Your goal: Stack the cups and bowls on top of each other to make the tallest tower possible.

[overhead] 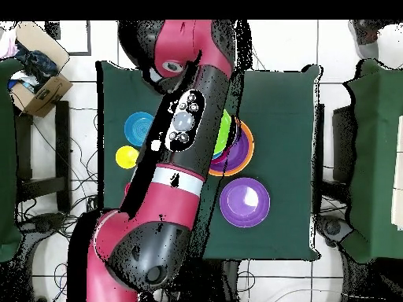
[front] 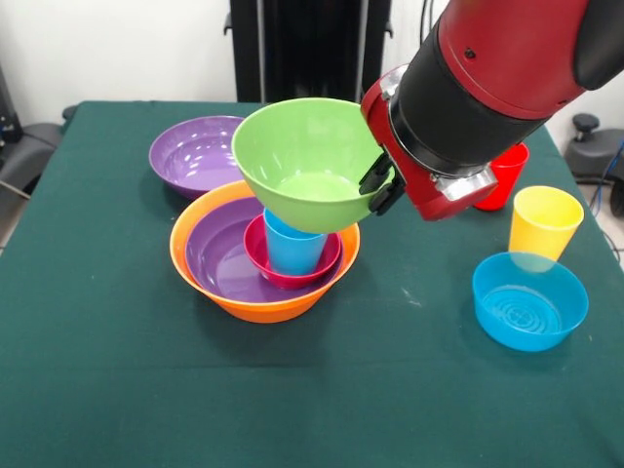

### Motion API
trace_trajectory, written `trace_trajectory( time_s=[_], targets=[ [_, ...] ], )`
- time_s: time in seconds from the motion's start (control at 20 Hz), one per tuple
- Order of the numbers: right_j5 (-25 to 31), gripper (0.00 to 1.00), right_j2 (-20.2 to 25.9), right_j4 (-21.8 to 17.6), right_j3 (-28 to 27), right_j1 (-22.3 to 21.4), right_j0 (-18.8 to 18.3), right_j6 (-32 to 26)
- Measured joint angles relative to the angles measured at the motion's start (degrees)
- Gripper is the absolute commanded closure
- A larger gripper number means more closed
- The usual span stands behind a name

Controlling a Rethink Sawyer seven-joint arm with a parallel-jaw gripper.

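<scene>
My gripper (front: 380,187) is shut on the right rim of the lime green bowl (front: 302,161) and holds it tilted in the air, just above the tower. The tower's base is the large orange bowl (front: 255,304). A purple bowl (front: 216,255) sits in it, then a small pink-red bowl (front: 292,278) with the blue cup (front: 292,249) standing upright inside. The yellow cup (front: 544,222) stands at the right. The red cup (front: 507,174) is partly hidden behind the arm. In the overhead view the arm covers the gripper and most of the tower, leaving the orange rim (overhead: 250,145) showing.
A second large purple bowl (front: 195,154) (overhead: 245,201) sits behind and to the left of the tower. A small blue bowl (front: 529,300) (overhead: 140,126) lies in front of the yellow cup (overhead: 126,156). The green cloth table (front: 117,370) has free room along its front.
</scene>
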Motion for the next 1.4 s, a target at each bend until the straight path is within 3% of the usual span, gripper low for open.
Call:
trace_trajectory(
  time_s=[1.4],
  targets=[
    [-0.5,1.00,3.0,-1.4,2.6,-0.5,0.1,0.0]
  ],
)
